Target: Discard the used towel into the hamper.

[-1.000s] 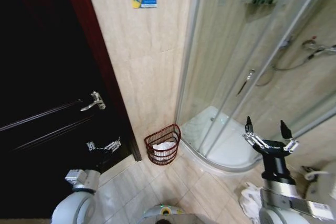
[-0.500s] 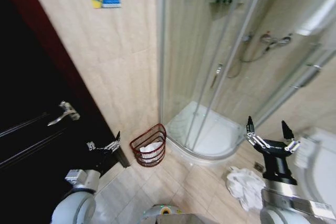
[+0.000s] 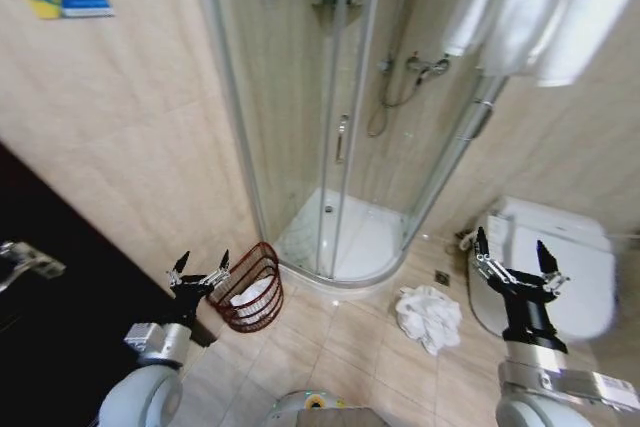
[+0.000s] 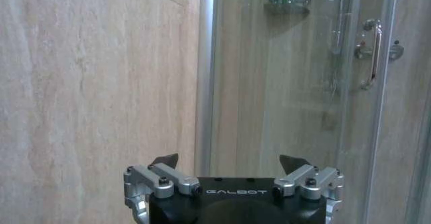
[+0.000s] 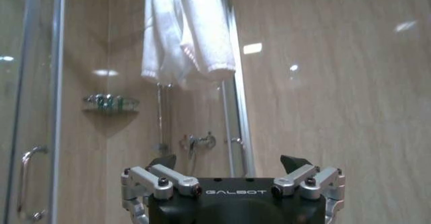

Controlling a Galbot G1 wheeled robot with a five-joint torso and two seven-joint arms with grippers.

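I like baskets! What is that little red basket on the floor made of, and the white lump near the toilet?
The hamper looks like dark reddish-brown wire or wicker; you can see through its open weave, so which one is hard to say. Something white lies inside it. The towel on the floor tiles looks like soft white cloth, crumpled into folds.

hamper dark red-brown | floor towel white | tiles beige
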